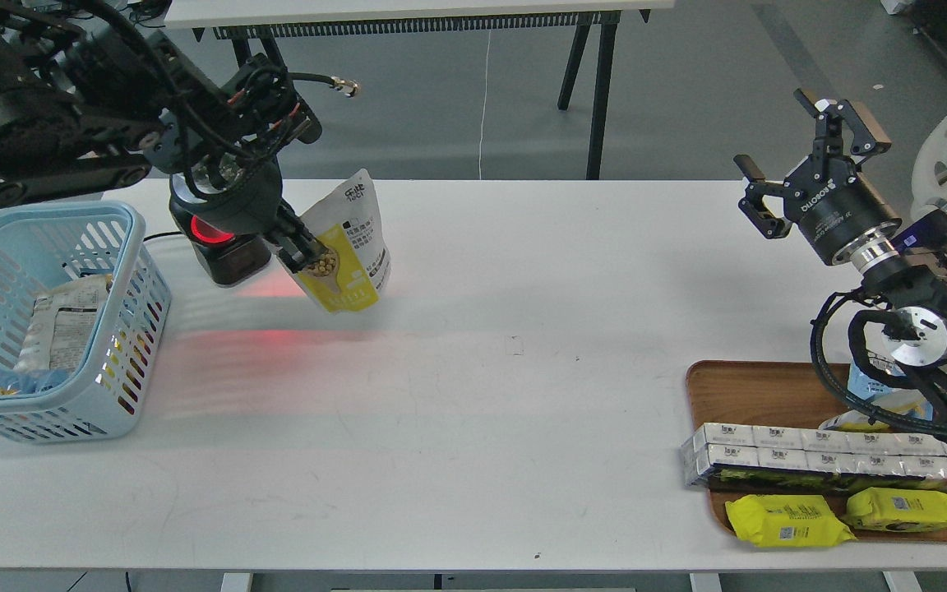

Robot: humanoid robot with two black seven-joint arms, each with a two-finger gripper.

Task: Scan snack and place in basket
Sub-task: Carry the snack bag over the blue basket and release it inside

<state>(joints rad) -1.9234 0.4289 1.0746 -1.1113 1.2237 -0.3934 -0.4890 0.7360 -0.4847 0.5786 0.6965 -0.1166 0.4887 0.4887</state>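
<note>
While the snack pouch (344, 247) is held tilted above the far-left part of the white bench (473, 395), the jaws of the left gripper (302, 249) are clenched on its left edge near the printed beans, and the pouch hangs just to the right of the barcode scanner (223, 238), whose red light is lit and cast across the bench top below. The scan step is judged to be in hand, with the drop into the light blue basket (124, 226) not yet made. A slip could be caused by the narrow edge grip, since most of the pouch hangs unsupported to the right of the jaws; a swing or twist could be set off by a fast move to the left. The scanner stands between the pouch and the basket, so it could be struck and knocked if the pouch is carried across low, and the basket's near-right rim could be caught if the pouch is lowered too soon. Packets are already lying in the basket, yet open room is seen in its far part. The right gripper (810, 148) is held released, jaws spread wide, well apart from all this, beyond the brown tray (736, 386) of yellow packets (786, 520) at the near-right edge. The middle of the bench is left bare for movement.
</note>
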